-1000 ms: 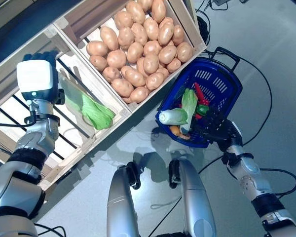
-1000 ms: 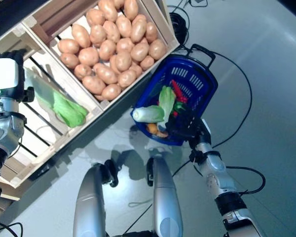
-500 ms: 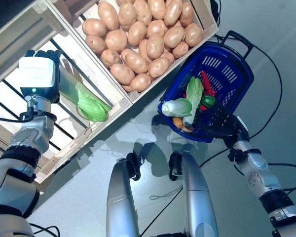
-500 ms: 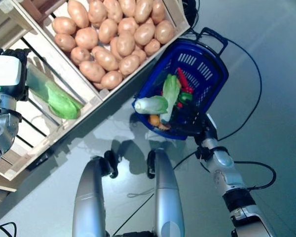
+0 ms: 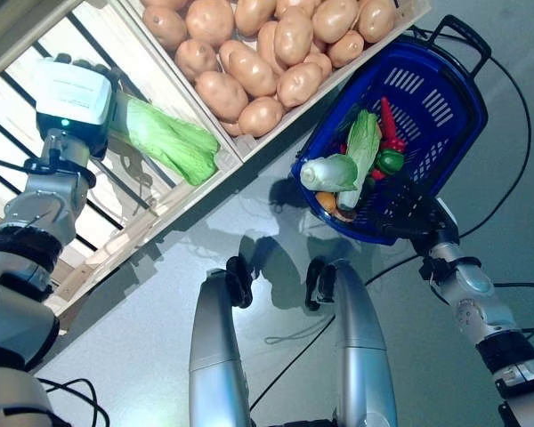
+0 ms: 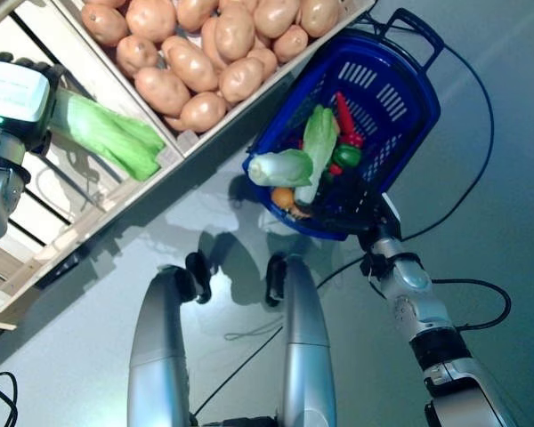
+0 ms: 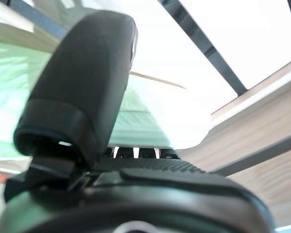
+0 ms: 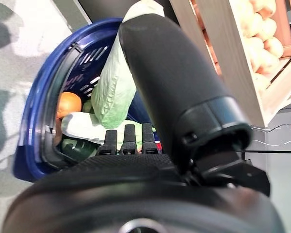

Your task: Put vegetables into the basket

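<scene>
A smooth grey floor (image 5: 142, 302) spreads under everything. On it stands a pale wooden slatted crate rack (image 5: 173, 191), set at a slant. One compartment is heaped with brown potatoes (image 5: 267, 53); the neighbouring compartment has dark bars across a white bottom (image 5: 18, 151). Whether the blue plastic basket (image 5: 445, 107) beside the rack touches the floor cannot be told.
</scene>
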Controlling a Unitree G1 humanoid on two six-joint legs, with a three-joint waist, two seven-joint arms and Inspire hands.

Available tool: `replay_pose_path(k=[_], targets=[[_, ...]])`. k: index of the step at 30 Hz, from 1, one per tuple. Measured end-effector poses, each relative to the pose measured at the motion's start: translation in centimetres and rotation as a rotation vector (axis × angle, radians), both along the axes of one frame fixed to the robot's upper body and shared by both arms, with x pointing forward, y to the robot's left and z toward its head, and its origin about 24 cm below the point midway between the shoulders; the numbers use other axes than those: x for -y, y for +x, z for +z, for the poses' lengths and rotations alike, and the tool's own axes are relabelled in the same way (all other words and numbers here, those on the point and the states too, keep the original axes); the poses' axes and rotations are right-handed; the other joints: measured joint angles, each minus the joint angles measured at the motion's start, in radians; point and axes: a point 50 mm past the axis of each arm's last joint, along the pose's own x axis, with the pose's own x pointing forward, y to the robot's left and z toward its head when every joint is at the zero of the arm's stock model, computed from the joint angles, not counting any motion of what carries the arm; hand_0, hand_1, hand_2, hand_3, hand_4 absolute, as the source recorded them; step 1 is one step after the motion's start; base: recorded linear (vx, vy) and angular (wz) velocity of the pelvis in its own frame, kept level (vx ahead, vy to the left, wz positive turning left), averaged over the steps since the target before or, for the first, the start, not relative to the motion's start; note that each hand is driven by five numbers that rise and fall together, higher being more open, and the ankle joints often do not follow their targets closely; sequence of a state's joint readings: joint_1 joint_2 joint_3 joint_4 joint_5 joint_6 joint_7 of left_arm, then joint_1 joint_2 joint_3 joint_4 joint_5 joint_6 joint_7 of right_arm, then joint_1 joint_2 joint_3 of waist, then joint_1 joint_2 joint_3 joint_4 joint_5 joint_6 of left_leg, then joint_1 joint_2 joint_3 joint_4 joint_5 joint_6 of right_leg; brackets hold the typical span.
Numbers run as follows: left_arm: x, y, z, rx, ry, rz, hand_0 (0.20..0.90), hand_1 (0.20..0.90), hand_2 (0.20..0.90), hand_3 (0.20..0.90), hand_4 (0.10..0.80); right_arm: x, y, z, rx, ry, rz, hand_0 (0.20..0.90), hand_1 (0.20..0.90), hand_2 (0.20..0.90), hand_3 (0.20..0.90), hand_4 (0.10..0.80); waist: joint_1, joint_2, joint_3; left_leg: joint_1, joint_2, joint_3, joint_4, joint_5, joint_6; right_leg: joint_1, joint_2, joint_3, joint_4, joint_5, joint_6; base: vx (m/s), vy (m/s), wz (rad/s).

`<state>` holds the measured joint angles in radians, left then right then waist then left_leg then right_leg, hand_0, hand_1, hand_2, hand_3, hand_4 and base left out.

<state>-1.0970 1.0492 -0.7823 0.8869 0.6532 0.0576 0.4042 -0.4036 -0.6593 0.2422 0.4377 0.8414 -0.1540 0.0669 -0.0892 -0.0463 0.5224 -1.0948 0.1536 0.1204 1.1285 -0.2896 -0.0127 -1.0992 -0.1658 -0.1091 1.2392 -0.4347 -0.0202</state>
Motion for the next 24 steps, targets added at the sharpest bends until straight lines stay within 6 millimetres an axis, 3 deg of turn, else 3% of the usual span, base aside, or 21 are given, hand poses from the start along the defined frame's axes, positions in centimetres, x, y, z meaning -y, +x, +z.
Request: replay_pose_path(k=[1,2,11,20,24], targets=[[0.0,0.0,0.1,-0.008,-0.002,0.002,0.9,0.9,0.9,0.9,0.8,0.0,0.0,0.0,0.001,0.0,0.0,0.9,0.9,0.9,0.9,0.8,0.001,0.0,0.0,-0.001,0.0,0.0,0.0,0.0,0.0,-0.002,0.0,0.0,0.001,-0.001,-0.001,0.0,0.0,0.0],[0.0,0.0,0.1,-0.017,-0.004,0.007,0.3,0.3,0.3,0.3,0.4,0.0,0.0,0.1,0.002,0.001,0.001,0.9,0.9,0.9,0.9,0.8,0.001,0.001,0.0,-0.001,0.0,0.0,-0.001,0.001,-0.001,-0.003,0.0,0.0,0.002,-0.002,-0.003,0.0,0.0,0.0],[0.0,-0.2,1.1,-0.009,-0.005,0.02,0.3,0.3,0.3,0.3,0.4,0.4,0.1,0.6,0.011,0.014,-0.007,0.9,0.9,0.9,0.9,0.8,0.001,0.013,0.0,0.009,0.0,0.0,-0.009,0.005,-0.01,0.004,0.001,-0.004,-0.003,-0.004,-0.007,0.005,-0.006,-0.01],[-1.9,-0.9,-3.5,-0.151,-0.1,0.075,0.3,0.3,0.3,0.3,0.4,0.6,-0.2,0.0,-0.005,0.015,-0.011,0.9,0.9,0.9,0.9,0.8,0.009,0.012,0.0,0.188,-0.001,0.005,-0.085,0.007,-0.012,0.184,0.002,-0.016,-0.078,0.0,-0.001,0.014,-0.02,-0.01],[-2.3,-1.3,-4.2,-0.156,-0.149,0.069,0.3,0.3,0.3,0.3,0.4,0.5,-0.2,0.1,0.0,0.016,-0.008,0.9,0.9,0.9,0.9,0.8,0.01,0.012,0.0,0.259,-0.002,0.006,-0.111,0.006,-0.011,0.258,0.005,-0.021,-0.108,0.001,0.001,0.048,-0.021,-0.01]])
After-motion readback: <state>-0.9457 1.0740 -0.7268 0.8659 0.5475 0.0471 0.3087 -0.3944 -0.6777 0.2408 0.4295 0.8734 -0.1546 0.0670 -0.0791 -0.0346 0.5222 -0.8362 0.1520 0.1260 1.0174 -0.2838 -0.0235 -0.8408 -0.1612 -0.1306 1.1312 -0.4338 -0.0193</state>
